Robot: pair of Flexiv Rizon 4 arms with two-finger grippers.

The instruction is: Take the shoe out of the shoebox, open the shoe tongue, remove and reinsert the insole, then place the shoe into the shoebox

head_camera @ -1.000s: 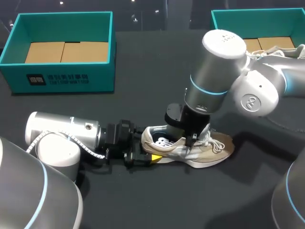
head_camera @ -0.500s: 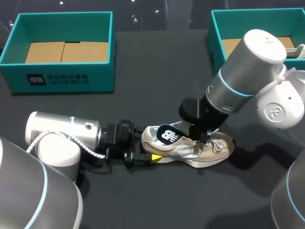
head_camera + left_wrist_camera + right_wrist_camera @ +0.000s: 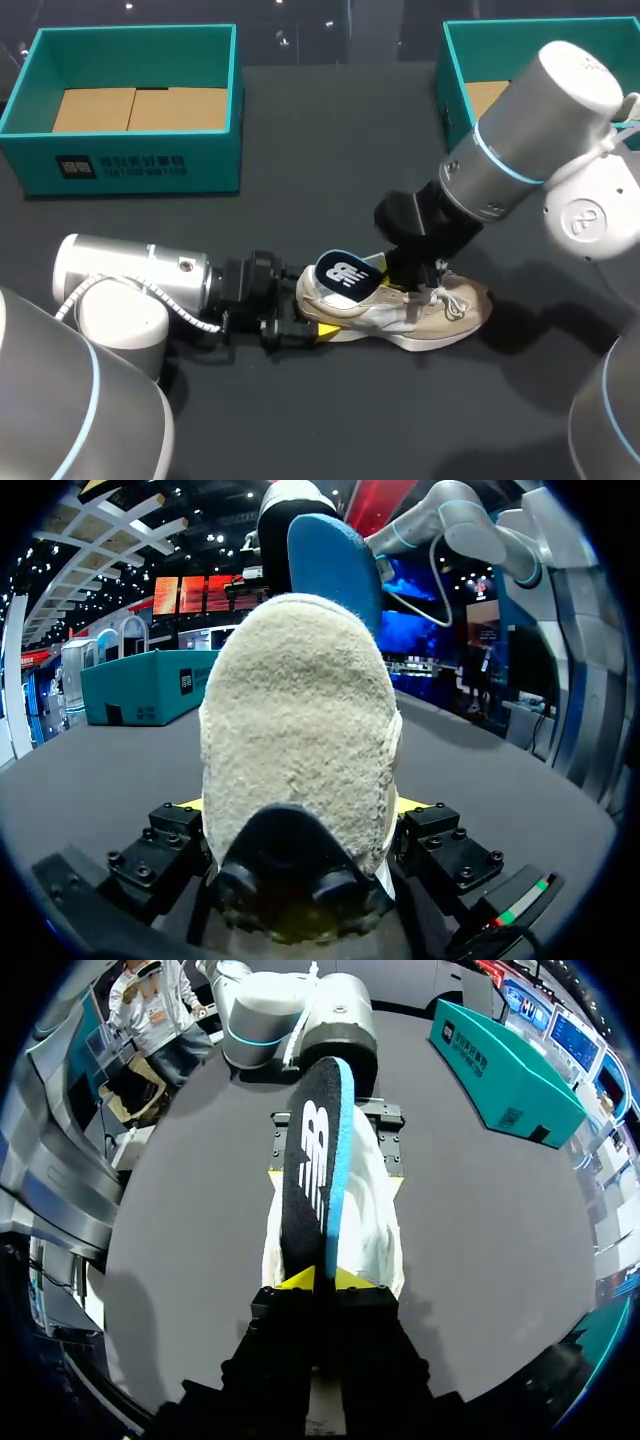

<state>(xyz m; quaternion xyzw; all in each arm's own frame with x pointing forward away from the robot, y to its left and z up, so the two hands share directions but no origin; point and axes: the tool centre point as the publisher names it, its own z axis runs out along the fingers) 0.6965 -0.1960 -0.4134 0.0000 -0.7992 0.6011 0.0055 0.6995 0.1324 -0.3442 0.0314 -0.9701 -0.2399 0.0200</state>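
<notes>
Right gripper (image 3: 322, 1282) is pinched on the insole's (image 3: 343, 277) middle. Over the last second the right arm has backed up toward 2 o'clock. The insole, which lay mostly inside, now stands with its heel end clear of the collar. So removal is well under way, I'd say, not done: the front looks still inside. Left gripper (image 3: 310, 325) clamps the shoe's (image 3: 430, 315) heel, holding it on the bench (image 3: 320, 150) at 5 o'clock, unmoved. Left box (image 3: 135, 165) at 10 o'clock: only cardboard (image 3: 135, 108). Right box (image 3: 452, 70) at 2 o'clock: cardboard, rest hidden by the arm.
</notes>
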